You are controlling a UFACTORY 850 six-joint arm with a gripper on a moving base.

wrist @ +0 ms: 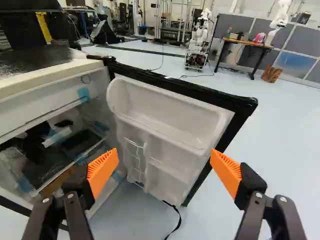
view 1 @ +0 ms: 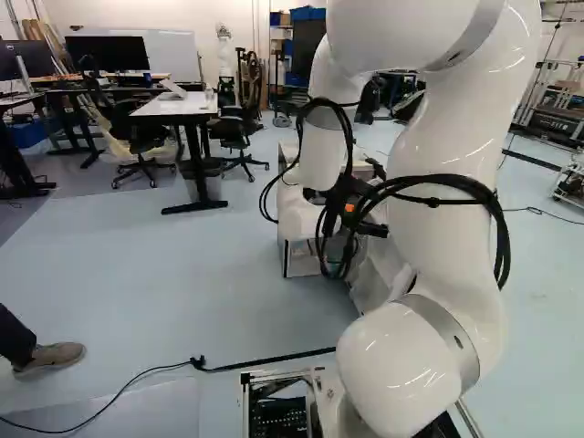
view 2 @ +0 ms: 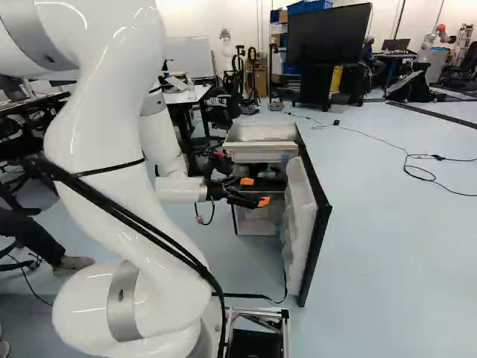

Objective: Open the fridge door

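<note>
In the right base view my gripper [view 2: 253, 191] is at the fridge's front, beside the inner face of the fridge door [view 2: 299, 224], which stands swung wide from the fridge body [view 2: 261, 133]. Seen from the wrist, the gripper [wrist: 164, 169] has its orange pads far apart with nothing held. Ahead of it lies the white door liner [wrist: 165, 125] with its molded shelves, edged by a black frame. The fridge's opening [wrist: 55, 145] shows a compartment with blue tape. The left base view has the gripper [view 1: 351, 212] partly covered by cables, and the door mostly hidden behind the arm.
A desk [view 1: 178, 105] and office chairs stand beyond the fridge. A black cable [view 2: 421, 173] lies on the floor at the right of the right base view. Another robot [wrist: 197, 40] stands far ahead in the wrist view. A person's shoe [view 1: 50, 356] shows at the left.
</note>
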